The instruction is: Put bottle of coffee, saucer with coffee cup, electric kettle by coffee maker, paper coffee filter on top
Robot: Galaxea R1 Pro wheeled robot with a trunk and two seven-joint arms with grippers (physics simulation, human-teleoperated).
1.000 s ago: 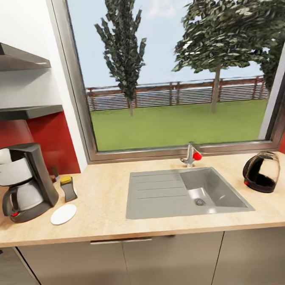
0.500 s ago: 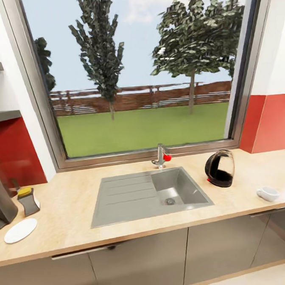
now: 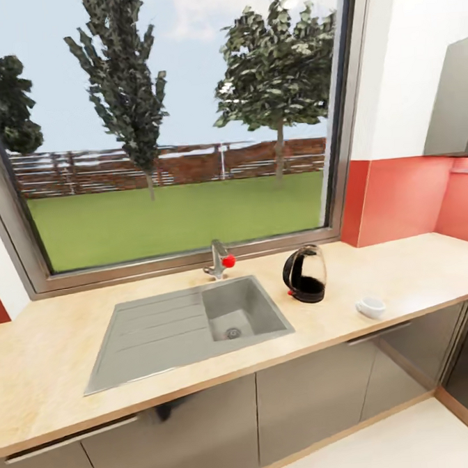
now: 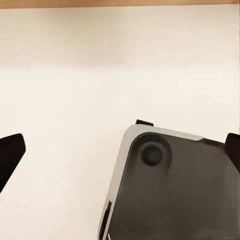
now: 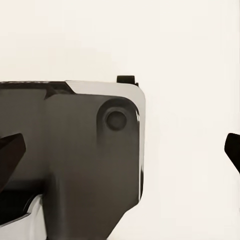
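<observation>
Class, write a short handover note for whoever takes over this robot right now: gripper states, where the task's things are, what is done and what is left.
Left gripper: open, holding nothing, pointing down at the pale floor.
Right gripper: open, holding nothing.
On the light tan wood-grain countertop: the rounded clear glass kettle with black base stands right of the grey sink; the small white cup sits further right, near the front edge.
From this view nothing can be confirmed as done.
Left: carry the kettle and the cup along the countertop to the coffee maker, cup onto its saucer; check bottle and filter.
</observation>
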